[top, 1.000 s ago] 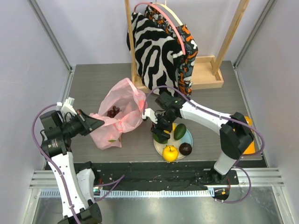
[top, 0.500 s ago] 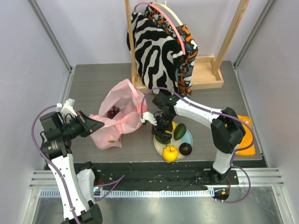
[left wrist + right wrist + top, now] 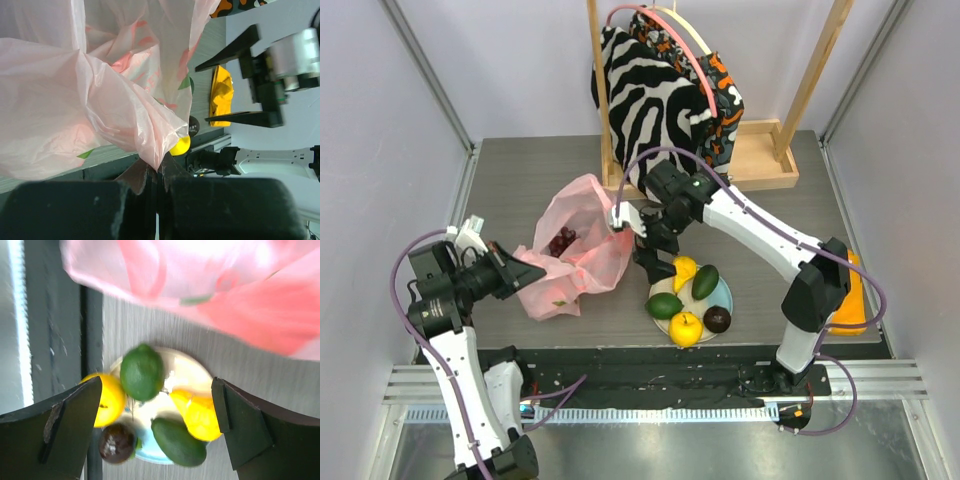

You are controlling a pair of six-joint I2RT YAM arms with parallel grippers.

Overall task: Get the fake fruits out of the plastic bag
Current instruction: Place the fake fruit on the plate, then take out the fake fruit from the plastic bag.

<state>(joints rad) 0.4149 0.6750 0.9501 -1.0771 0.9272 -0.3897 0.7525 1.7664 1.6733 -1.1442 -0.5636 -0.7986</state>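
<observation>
Top external view gives us the layout: the plastic bag lies crumpled on the left half of the table, and the plate sits close to the near edge, a little right of the middle.

The left gripper has its jaws pressed together on a fold of the bag's near-left edge. In the left wrist view the pink film is drawn to a point right where the left gripper closes on it. We judge this pinch is there to keep the thin bag anchored and its mouth turned up while the other arm reaches in.

The right gripper hangs between bag and plate with its jaws spread wide and nothing between them. Its own camera looks straight down past the right gripper onto the plate.

Five fruits lie on the plate, touching one another:
- the lime
- the yellow pear-shaped one
- the avocado
- the yellow-orange round one
- the dark maroon round one

Inside the bag we can see only the grape bunch, dark through the open mouth near its far side. We judge it the last fruit left to fetch, though the folds may hide more.
</observation>
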